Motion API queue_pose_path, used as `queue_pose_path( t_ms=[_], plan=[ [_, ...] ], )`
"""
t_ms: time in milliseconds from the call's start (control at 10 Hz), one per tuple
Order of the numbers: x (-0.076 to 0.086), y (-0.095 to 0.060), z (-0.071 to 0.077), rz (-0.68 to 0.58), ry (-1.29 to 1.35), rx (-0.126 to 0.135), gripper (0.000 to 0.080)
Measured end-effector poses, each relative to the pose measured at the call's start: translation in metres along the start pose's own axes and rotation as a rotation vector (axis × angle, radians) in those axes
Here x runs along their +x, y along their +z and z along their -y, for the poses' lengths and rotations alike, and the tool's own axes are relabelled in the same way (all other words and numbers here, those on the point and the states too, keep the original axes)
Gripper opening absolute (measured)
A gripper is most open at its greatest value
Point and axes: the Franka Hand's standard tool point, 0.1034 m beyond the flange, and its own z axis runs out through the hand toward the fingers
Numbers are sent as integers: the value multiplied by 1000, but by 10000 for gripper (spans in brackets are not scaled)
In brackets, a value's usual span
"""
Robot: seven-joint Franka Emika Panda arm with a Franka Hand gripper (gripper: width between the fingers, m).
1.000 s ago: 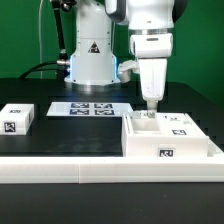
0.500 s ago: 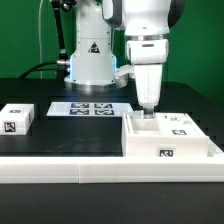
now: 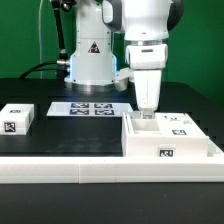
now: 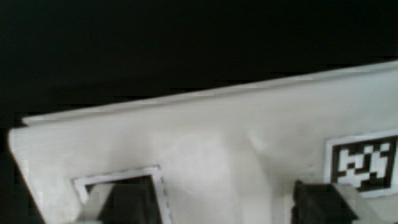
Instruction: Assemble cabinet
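The cabinet (image 3: 145,142) is a large white open box with tags, at the exterior view's right on the black table. My gripper (image 3: 146,113) hangs straight down over its far left corner, fingertips at about the level of the rim. In the wrist view the cabinet's white wall (image 4: 214,130) fills the lower part, with a tag (image 4: 366,158) on it. My two dark fingers (image 4: 139,203) stand wide apart with white surface showing between them. The gripper (image 4: 228,205) looks open and holds nothing.
A small flat white tagged block (image 3: 17,118) lies at the exterior view's left. The marker board (image 3: 92,107) lies flat in the middle, in front of the robot base (image 3: 92,60). A white ledge (image 3: 60,170) runs along the front edge.
The gripper has shifted slightly toward the exterior view's left over the cabinet's corner. The cabinet and the small block have not moved.
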Motion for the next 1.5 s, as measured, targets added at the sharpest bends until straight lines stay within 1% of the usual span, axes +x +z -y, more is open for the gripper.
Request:
queue_pose_path(
  t_ms=[100, 200, 300, 900, 1000, 1100, 1300, 1400, 1500],
  plan=[
    [0, 0, 0, 0, 0, 1, 217],
    [0, 1, 0, -1, 0, 1, 86],
    [0, 0, 0, -1, 0, -2, 68],
    [0, -1, -1, -1, 0, -3, 69],
    [0, -11, -2, 15, 12, 2, 69],
    [0, -21, -3, 25, 14, -1, 69],
    [-5, -44, -5, 63, 16, 8, 70],
    [-5, -53, -9, 68, 16, -5, 70],
    [-8, -59, -11, 75, 19, -8, 70]
  ],
)
